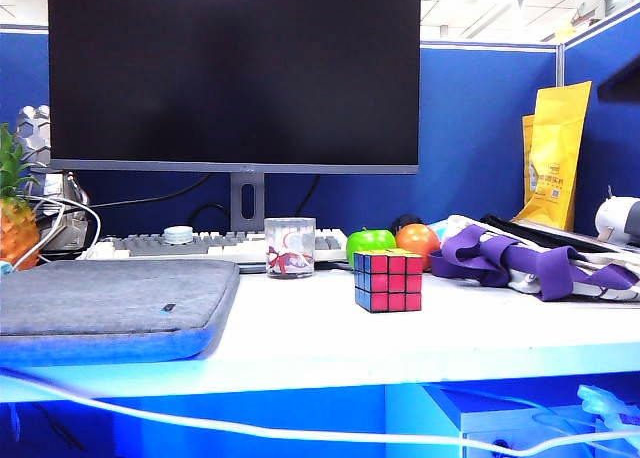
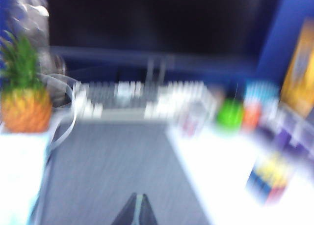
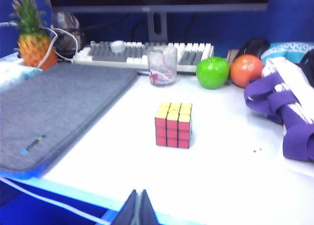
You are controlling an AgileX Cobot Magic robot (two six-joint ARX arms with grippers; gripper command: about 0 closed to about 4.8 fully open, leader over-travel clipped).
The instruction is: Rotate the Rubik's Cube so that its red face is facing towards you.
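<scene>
Nearest the camera in the exterior view is a white cable (image 1: 300,433) drooping across the front of the white desk (image 1: 330,338). Only a dark bit of one arm shows up in that view, at the right edge. The left gripper (image 2: 138,212) is clenched shut on nothing, its dark fingertips pressed together high over the grey padded sleeve (image 2: 113,171), though the left wrist view is badly smeared. The right gripper (image 3: 138,210) is also squeezed closed and empty, hanging near the front edge of the desk, well short of the cube.

The Rubik's Cube (image 1: 387,280) sits flat on the bare desk top, about mid-desk, just right of the grey sleeve and apart from everything else. The red face (image 1: 403,280) points toward the front of the desk, with a blue side turned left in the exterior view and yellow stickers on top in the right wrist view.

Behind it stands a clear patterned glass cup (image 1: 290,246), then a green apple (image 1: 370,243) and an orange fruit (image 1: 417,242) side by side, with a purple-strapped bag (image 1: 545,263) off to the right. Further back there's a keyboard (image 1: 200,244), a pineapple (image 1: 15,218) at far left, a yellow pouch (image 1: 555,153) at the right, and the big dark monitor (image 1: 235,73) against the blue partition
</scene>
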